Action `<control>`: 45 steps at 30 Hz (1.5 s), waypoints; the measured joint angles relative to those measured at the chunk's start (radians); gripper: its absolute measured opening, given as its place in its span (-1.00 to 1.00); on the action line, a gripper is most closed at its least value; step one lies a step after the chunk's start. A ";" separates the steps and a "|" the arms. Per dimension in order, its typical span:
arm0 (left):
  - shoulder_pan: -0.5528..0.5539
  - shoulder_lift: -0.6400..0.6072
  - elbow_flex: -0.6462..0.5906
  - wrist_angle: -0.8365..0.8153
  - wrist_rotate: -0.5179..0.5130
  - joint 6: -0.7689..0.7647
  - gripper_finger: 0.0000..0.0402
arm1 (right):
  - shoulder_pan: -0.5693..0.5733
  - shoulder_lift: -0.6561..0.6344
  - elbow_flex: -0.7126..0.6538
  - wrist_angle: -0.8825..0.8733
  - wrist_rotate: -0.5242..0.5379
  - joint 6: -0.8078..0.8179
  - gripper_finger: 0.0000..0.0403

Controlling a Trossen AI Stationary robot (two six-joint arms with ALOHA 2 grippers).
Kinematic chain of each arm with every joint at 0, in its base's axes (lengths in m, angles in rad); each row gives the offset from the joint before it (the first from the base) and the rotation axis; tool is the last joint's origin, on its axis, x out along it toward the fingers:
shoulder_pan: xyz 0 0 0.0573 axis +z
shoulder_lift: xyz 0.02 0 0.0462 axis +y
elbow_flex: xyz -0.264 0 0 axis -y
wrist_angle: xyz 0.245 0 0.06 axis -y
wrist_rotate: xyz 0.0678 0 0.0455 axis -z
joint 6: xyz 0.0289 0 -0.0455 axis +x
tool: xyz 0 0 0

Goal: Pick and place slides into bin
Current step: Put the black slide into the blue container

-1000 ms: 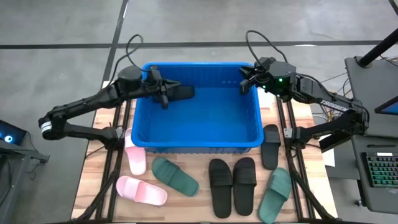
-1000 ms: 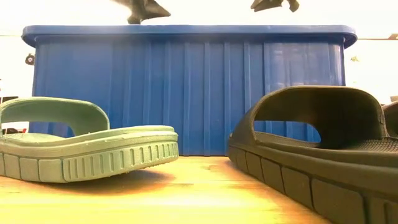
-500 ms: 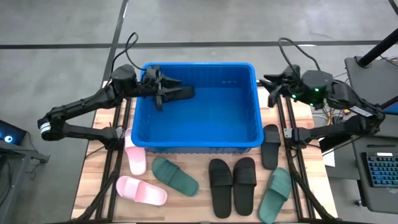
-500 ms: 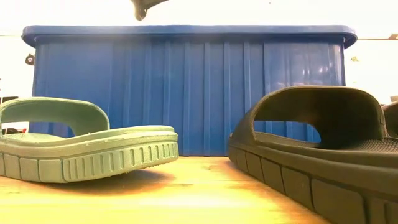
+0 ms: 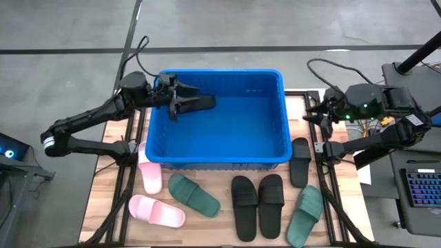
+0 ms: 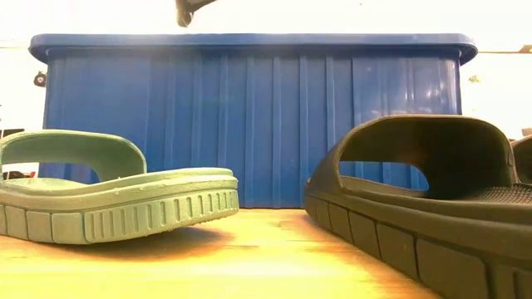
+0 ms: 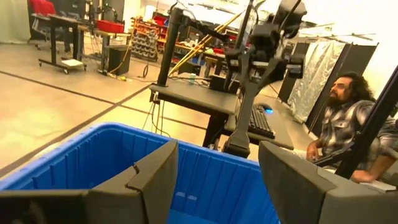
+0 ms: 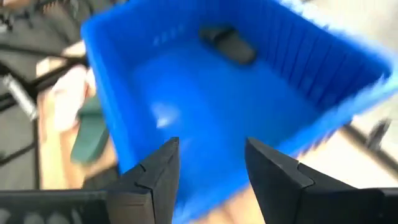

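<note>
The blue bin (image 5: 222, 117) stands on the far half of the bench (image 5: 213, 227). One black slide (image 5: 198, 103) lies inside it, in the far left corner, next to the left wall.

The left claw (image 5: 173, 103) hangs over that corner, just left of the black slide, and its wrist view shows both fingers (image 7: 155, 180) spread apart with nothing between them. The right claw (image 5: 324, 114) is outside the bin, over the bench's right edge beyond the bin's right wall; its fingers (image 8: 277, 171) also stand apart and hold nothing.

The other slides lie on the near part of the bench. A pale pink pair (image 5: 153, 196) sits at the near left, one of them against the bin's left near corner. A dark green slide (image 5: 194, 195) lies just right of the pink ones, two black slides (image 5: 258, 204) lie side by side in the middle, another black slide (image 5: 300, 161) lies by the bin's right near corner, and a second green slide (image 5: 305, 214) lies at the near right.

In the left wrist view a person (image 7: 345, 140) sits in the room beyond the bench.
</note>
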 joint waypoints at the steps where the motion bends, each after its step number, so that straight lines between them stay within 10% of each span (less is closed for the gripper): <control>1: 0.000 -0.007 0.000 0.000 0.000 0.000 0.04 | 0.000 0.000 0.003 -0.041 -0.030 0.015 -0.17; 33: 0.000 -0.098 -0.010 -0.024 -0.163 -0.002 0.04 | 0.000 -0.061 -0.396 -0.239 -0.350 -0.350 -0.25; 45: 0.000 -0.093 -0.014 -0.023 -0.243 -0.001 0.04 | 0.000 -0.150 -0.648 -0.238 -0.449 -0.304 0.10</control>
